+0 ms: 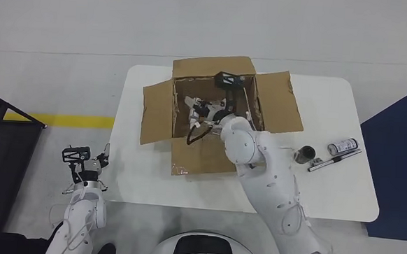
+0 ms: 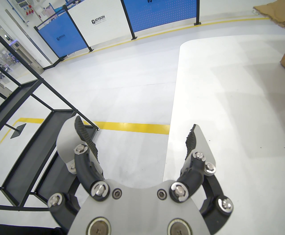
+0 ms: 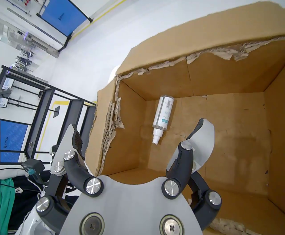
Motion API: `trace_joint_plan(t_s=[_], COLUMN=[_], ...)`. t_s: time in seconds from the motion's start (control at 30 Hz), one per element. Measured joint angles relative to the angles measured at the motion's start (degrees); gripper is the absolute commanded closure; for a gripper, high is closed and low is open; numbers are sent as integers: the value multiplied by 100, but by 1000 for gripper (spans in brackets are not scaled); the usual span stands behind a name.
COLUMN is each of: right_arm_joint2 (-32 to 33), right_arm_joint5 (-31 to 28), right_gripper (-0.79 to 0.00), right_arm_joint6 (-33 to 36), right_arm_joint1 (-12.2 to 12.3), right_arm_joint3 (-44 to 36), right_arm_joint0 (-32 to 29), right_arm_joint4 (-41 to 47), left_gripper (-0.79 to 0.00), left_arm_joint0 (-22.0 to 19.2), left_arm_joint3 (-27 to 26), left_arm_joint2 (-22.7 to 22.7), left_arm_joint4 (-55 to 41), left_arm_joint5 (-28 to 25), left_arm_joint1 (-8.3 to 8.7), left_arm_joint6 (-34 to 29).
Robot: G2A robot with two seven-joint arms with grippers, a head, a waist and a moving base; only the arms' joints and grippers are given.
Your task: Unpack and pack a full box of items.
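Now, one box [image 1: 157,114], one bottle [image 3: 163,113] inside

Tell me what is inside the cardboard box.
One clear spray bottle lies on the cardboard box floor near a corner. The open right gripper hides the floor nearest it.

A bottle [image 3: 163,113] lies in the box [image 1: 157,113] on the table [image 1: 325,197].

Black rack [image 2: 31,153], yellow floor line [image 2: 133,128]
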Motion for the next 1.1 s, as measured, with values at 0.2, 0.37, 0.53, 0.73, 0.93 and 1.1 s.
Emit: trace_joint_plan(t_s=[0.2, 0.37, 0.53, 0.73, 0.93, 1.1], right_arm_joint2=[-706, -1140, -1436, -1649, -1832, -2063], right_arm_joint5=[731, 1135, 1493, 1426, 1312, 1317], right_gripper=[-785, -785, -785, -773, -653, -579], right_arm_joint6=[236, 514, 576, 549, 430, 483], right_arm_joint1=[-235, -377, -508, -723, -983, -1240], right_arm_joint3=[1607, 2205, 2732, 3384, 4217, 5012], right_arm_joint0=[1055, 1461, 1738, 2102, 2504, 2882], right_arm_joint4=[-239, -497, -741, -440, -9, 184], left_gripper=[-785, -785, -785, -785, -785, -785], left_arm_joint0=[0, 0, 0, 0, 0, 0], left_arm_joint3=[0, 0, 0, 0, 0, 0], left_arm_joint2=[0, 0, 0, 0, 0, 0], left_arm_joint4=[0, 0, 0, 0, 0, 0], left_arm_joint5=[0, 0, 0, 0, 0, 0], left_arm_joint1=[0, 0, 0, 0, 0, 0], left_arm_joint6=[0, 0, 0, 0, 0, 0])
